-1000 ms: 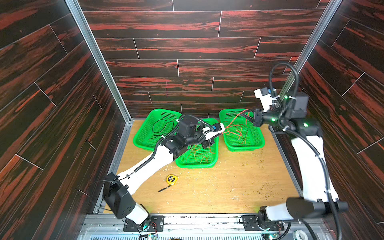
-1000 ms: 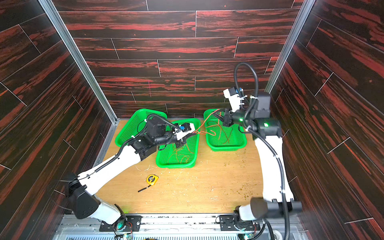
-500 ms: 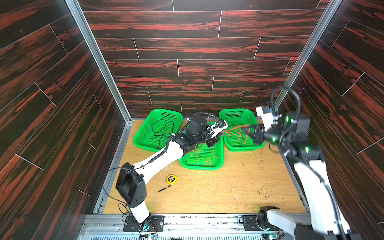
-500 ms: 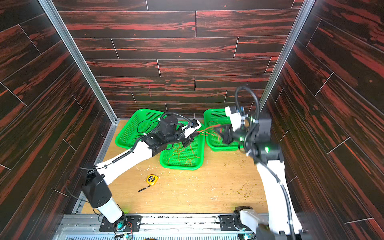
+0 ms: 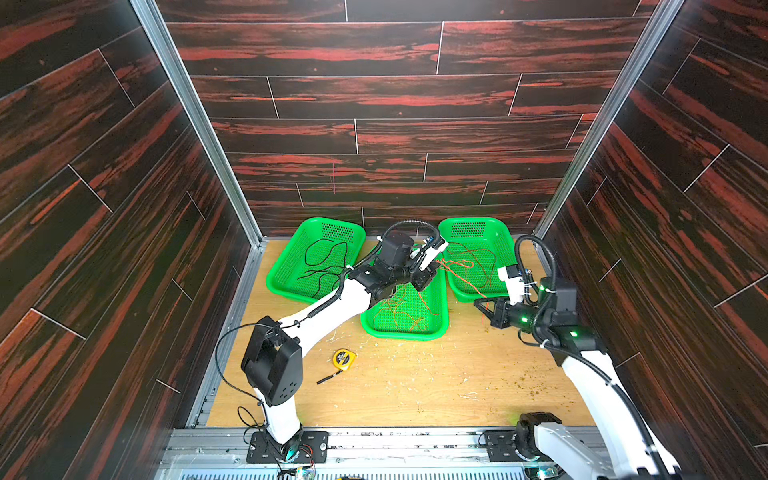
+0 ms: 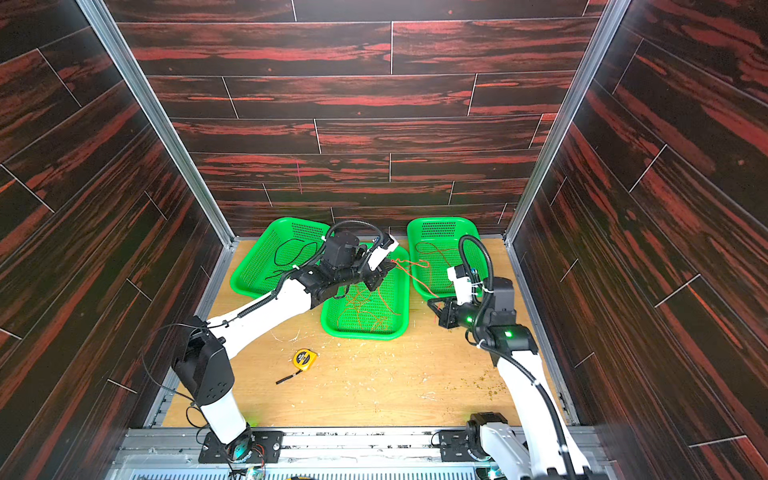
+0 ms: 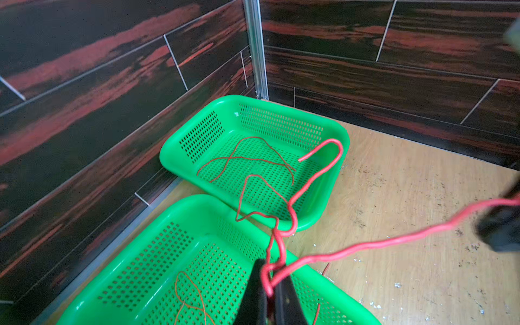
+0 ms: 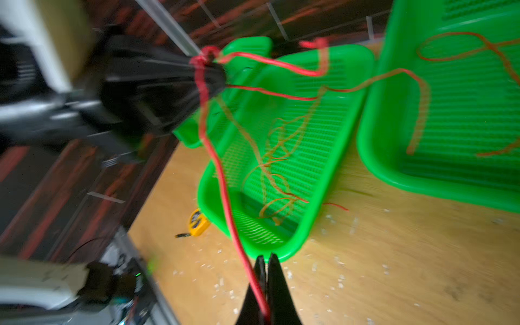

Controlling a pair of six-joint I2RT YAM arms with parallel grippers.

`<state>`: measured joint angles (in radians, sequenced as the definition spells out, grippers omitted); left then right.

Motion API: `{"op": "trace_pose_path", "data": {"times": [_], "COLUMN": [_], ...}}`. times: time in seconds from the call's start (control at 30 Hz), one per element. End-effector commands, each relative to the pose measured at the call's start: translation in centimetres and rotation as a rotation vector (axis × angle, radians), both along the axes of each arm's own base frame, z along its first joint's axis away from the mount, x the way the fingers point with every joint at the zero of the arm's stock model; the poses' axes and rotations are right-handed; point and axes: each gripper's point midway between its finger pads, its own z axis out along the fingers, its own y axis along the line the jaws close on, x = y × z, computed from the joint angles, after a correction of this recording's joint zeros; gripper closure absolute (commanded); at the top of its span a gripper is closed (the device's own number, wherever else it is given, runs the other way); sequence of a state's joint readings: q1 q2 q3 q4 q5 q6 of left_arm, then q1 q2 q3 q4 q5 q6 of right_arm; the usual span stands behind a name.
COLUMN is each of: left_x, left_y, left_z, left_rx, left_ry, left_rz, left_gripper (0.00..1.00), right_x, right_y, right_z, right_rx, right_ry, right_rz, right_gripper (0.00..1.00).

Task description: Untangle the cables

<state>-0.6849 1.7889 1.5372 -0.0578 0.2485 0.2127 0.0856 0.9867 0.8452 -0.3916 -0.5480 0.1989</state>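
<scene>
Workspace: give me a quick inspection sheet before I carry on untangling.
Surface: wooden table, littered with small flecks.
Job's things: black cable in left basket; orange cable in middle basket; dark red cable in right basket; bright red cable strung between the grippers.
Clutter: yellow tape measure and short black stick on the table.
Grippers: left gripper shut on red cable above the middle basket; right gripper shut on the same cable, over the table.
Cables: black hoses loop over both wrists.
Surroundings: dark wood-panel walls on three sides.

Robot lab cell: wood-print panel walls, aluminium posts, arms bolted to rail.
</scene>
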Motion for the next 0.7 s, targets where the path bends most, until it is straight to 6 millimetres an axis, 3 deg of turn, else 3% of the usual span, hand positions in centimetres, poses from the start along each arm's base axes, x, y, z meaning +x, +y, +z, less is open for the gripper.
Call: {"op": "trace_pose_path", "data": {"times": [0.0,0.07,0.23,0.4,0.47,0.53,0.67], "left_x": [2.2,1.5,-0.5,-2.3,-3.1,-3.6,-5.5], "left_y": [3.4,3.2,2.8,3.0,3.0,3.0,2.4], "left_z": [5.0,5.0,4.3,3.6,3.3,3.2,3.0], "left_rx": [-0.076,-0.067,-0.025,0.042,0.074,0.094,0.12], "left_ry": [-0.117,-0.138,-0.207,-0.291,-0.334,-0.366,-0.458], "left_rz": [0.139,0.103,0.001,-0.09,-0.137,-0.174,-0.297], "left_gripper": [1.0,1.0,1.0,1.0,1.0,1.0,1.0], "right_x": [0.1,0.1,-0.7,-3.0,-3.5,-3.9,-2.2], "right_y": [-0.6,-0.1,-0.5,-0.3,-0.4,-0.3,0.1], "right_z": [-2.6,-1.3,5.9,11.6,12.9,13.6,12.9], "right_rx": [-0.022,-0.015,-0.056,-0.098,-0.111,-0.136,-0.136], "right_ry": [0.104,0.068,-0.228,-0.43,-0.488,-0.532,-0.486], "right_rz": [-0.024,0.014,0.023,0.078,0.077,0.099,0.125], "right_gripper": [0.96,0.76,0.53,0.48,0.46,0.45,0.43]}}
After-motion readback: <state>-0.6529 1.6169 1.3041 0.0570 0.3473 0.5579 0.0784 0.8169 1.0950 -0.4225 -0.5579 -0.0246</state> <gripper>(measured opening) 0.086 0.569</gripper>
